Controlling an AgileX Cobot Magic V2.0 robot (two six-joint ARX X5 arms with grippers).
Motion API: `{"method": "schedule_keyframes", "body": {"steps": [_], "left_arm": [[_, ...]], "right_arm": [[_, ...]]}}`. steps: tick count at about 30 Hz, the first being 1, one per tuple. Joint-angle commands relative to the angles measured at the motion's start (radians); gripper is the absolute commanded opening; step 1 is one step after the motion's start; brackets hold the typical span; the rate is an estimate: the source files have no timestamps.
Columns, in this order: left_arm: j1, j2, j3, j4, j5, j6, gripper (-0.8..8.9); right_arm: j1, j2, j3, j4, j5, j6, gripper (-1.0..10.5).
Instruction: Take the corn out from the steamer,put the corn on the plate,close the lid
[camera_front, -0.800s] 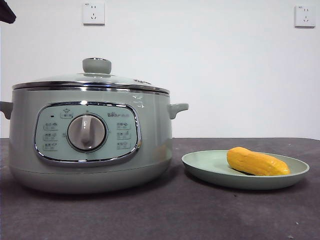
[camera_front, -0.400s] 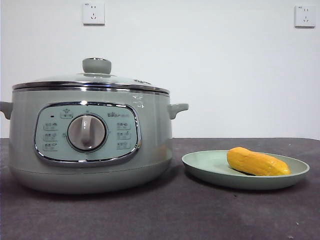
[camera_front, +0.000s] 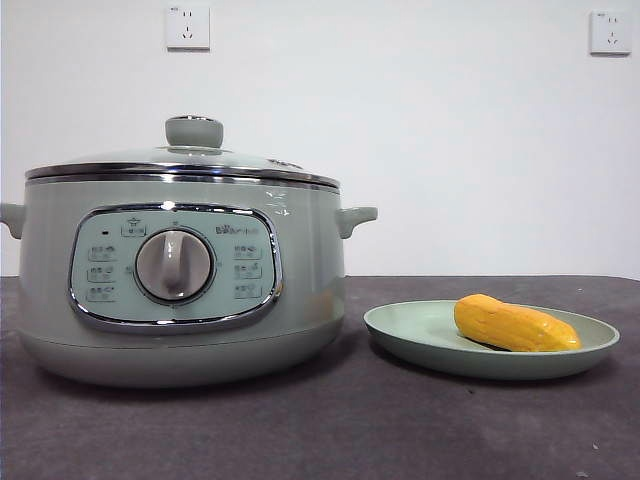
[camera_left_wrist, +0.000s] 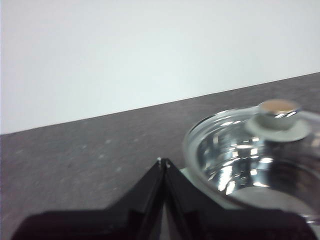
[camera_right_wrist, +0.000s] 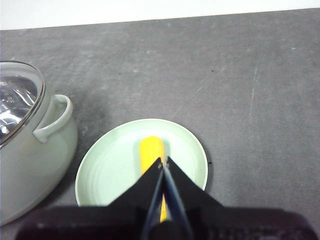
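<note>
The sage-green steamer (camera_front: 180, 280) stands at the left of the table with its lid (camera_front: 185, 160) shut on it. The lid's knob also shows in the left wrist view (camera_left_wrist: 277, 111). The corn (camera_front: 515, 324) lies on the pale green plate (camera_front: 420, 335) to the steamer's right; both also show in the right wrist view, the corn (camera_right_wrist: 150, 152) on the plate (camera_right_wrist: 107, 170). My left gripper (camera_left_wrist: 163, 162) is shut and empty, raised beside the lid. My right gripper (camera_right_wrist: 163, 163) is shut and empty, held above the plate. Neither gripper shows in the front view.
The dark grey table (camera_front: 330, 430) runs to a white wall with two sockets (camera_front: 187, 27). The steamer's side handle (camera_right_wrist: 52, 120) is near the plate.
A black arm tip at the top left corner of the front view has left the picture. The steamer, lid, plate and corn have not moved.
</note>
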Motion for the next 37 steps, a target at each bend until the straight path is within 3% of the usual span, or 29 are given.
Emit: {"method": "schedule_keyframes", "body": {"steps": [1,11,20,27,37], "left_arm": [[0.040,-0.009,-0.106,0.088,0.003,0.011,-0.03],[0.104,-0.016,-0.296,0.183,0.030,-0.008,-0.03],[0.143,-0.096,-0.333,0.139,0.032,-0.023,-0.03],[0.190,-0.096,-0.333,0.051,0.095,-0.027,-0.03],[0.193,-0.096,-0.333,0.054,0.106,-0.026,-0.03]], "right_arm": [[0.000,-0.002,-0.008,0.006,0.003,0.010,0.0],[0.000,-0.002,-0.008,0.006,0.003,0.010,0.0],[0.000,-0.002,-0.008,0.006,0.003,0.010,0.0],[0.000,-0.002,-0.008,0.006,0.003,0.010,0.0],[0.000,-0.002,-0.008,0.006,0.003,0.010,0.0]]}}
